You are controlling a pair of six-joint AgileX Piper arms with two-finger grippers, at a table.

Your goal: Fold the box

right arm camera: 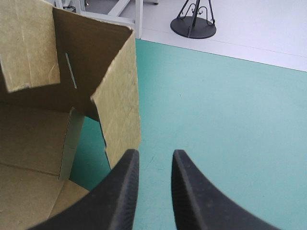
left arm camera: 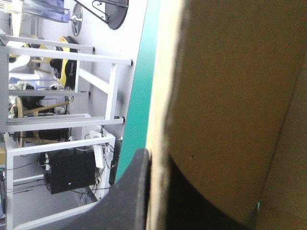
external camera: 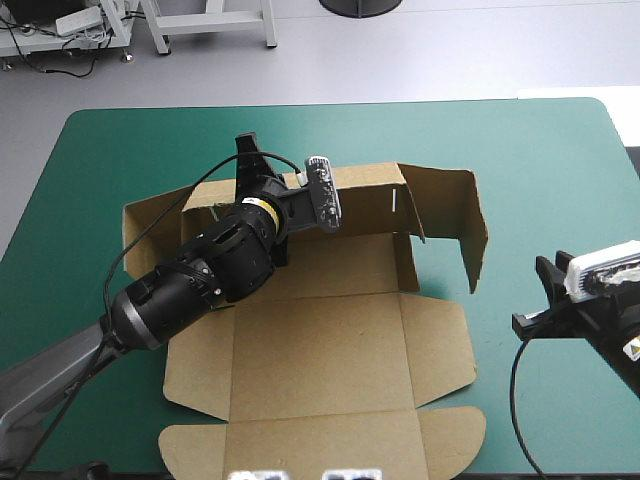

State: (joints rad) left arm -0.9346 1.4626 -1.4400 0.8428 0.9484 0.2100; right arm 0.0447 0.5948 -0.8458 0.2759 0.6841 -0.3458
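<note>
Left gripper (left arm camera: 157,165) clamps the far wall (external camera: 360,178) of the brown box (external camera: 320,350), board pinched between its black fingers (left arm camera: 136,191). Right gripper (right arm camera: 154,155), slightly parted (holding nothing), hovers over the teal-green cover (external camera: 520,140) just right of the raised right flap (external camera: 470,225). Box sits mid-table, near panels (external camera: 320,440) flat.

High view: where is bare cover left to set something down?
Bare: the teal-green cover between the box's raised wall and the right gripper, and the far strip beyond the box. Crowded: the middle, box and left gripper.
</note>
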